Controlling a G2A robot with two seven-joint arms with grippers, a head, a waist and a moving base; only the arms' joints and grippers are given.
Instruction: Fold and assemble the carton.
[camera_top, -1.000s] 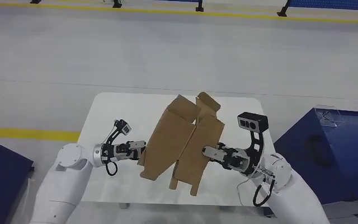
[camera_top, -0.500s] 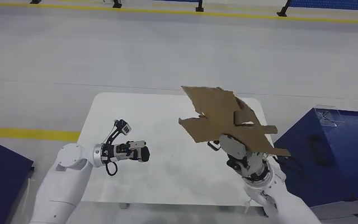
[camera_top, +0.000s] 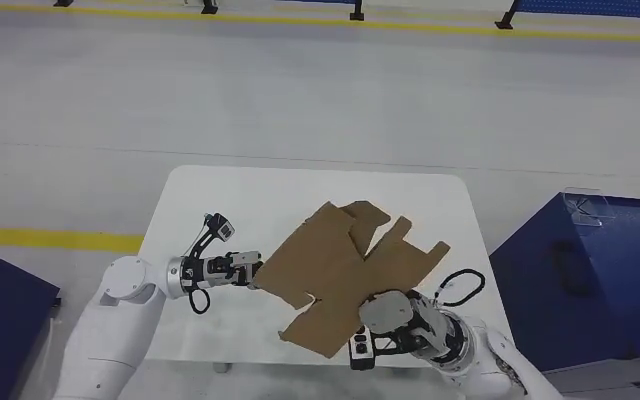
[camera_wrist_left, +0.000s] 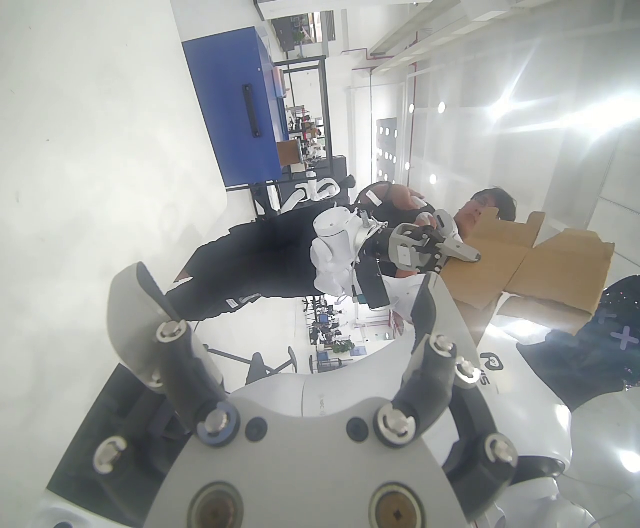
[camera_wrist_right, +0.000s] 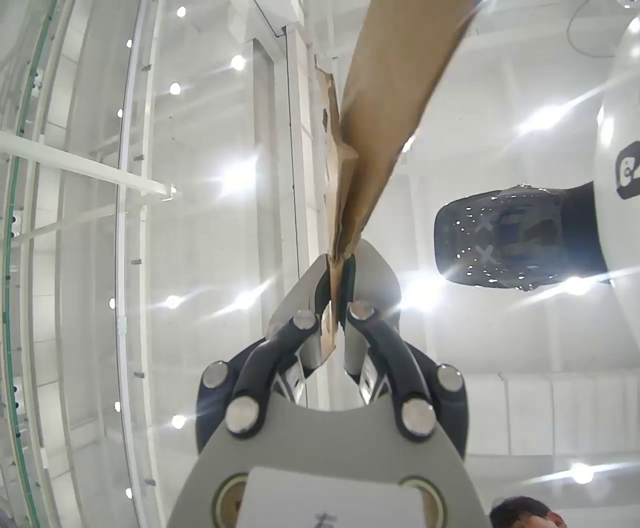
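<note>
Flat carton (camera_top: 345, 265) being held up over the bench (camera_top: 210, 200)
The right arm (camera_top: 430, 335) is clamping its jaws on the carton's near edge and tilting the flat blank clear of the surface. That is likely so the left arm (camera_top: 130, 290), its jaws standing apart and empty just beside the opposite edge, can grasp it.

Top view overhead, down onto table (camera_top: 210, 200); wrist views close-in; carton (camera_top: 340, 265) in all
</note>
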